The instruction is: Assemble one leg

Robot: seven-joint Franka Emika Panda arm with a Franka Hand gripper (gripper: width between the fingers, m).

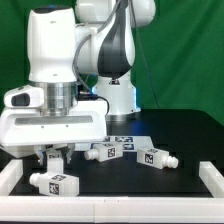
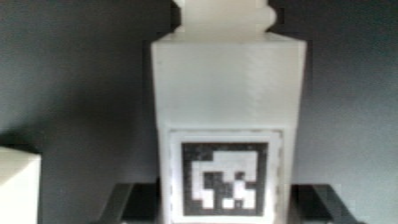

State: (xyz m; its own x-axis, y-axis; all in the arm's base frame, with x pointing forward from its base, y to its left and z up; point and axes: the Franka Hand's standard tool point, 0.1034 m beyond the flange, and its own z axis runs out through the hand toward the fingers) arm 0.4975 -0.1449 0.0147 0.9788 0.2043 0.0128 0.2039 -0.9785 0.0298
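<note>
Right, eyes on the small stubby white plastic leg with the black-and-white square tag (image 1: 55, 183). It stands upright on the flat black table (image 1: 180, 135), close to the low white rim (image 1: 120, 207) that runs round the table's edge. In the exterior view its long axis runs up and down the picture, square to the table, and one tagged face is turned toward that camera. Which end carries the peg I can't make out from there.

The wrist view settles that. The same leg (image 2: 222, 100) fills the picture: a square-sided white block, smooth and a little glossy. A short rounded peg (image 2: 222, 15) sticks out of one end, and a bold tag (image 2: 222, 172) sits on the face near the other end. So the peg points away from the fingers.

The white arm's two-finger gripper (image 1: 52, 158) is closed on the leg in the exterior view. In the wrist view two dark fingers (image 2: 134, 203) sit either side of the tagged end. They are pressing on the block, not only flanking it.

Only the exterior view takes in the neighbours. Three more tagged white legs lie loose toward its right: one (image 1: 105, 151) near the gripper, one (image 1: 125, 141) just in front of it, and one (image 1: 157, 158) further out.
</note>
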